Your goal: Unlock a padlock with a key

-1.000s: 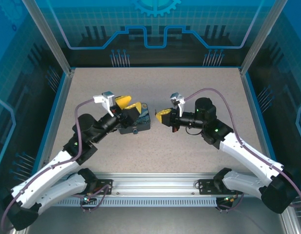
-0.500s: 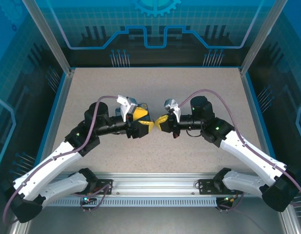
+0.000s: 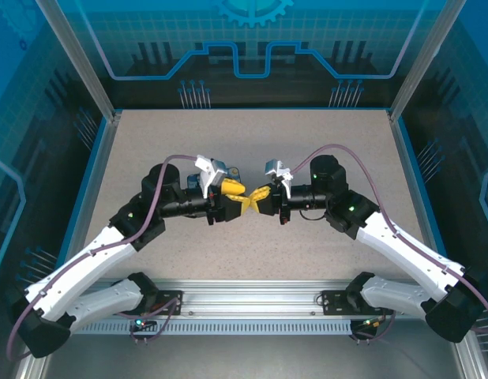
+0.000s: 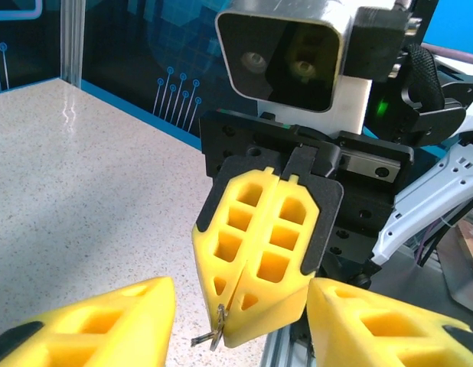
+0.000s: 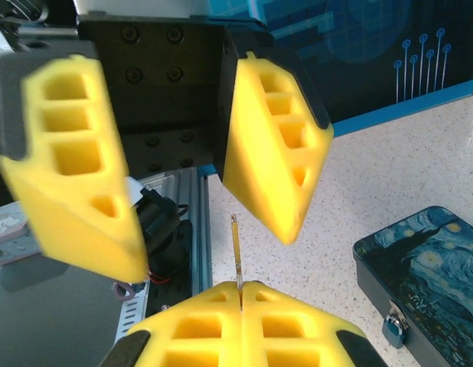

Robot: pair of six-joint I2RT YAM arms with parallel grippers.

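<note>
Where it shows, the key (image 5: 236, 252) is sliver-thin.

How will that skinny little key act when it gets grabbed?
Probably stiff: the key stands straight up from the shut right gripper without drooping. It looks light, being such a thin sliver. Its thin metal might twist between the smooth moulded fingers.

Likely a robotics lab: aluminium frame (image 3: 76, 63), blue circuit-print panels (image 3: 252, 47).

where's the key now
Right wrist view: the key is pinched in the shut right gripper, poking up between the jaws of the open left gripper.
</note>
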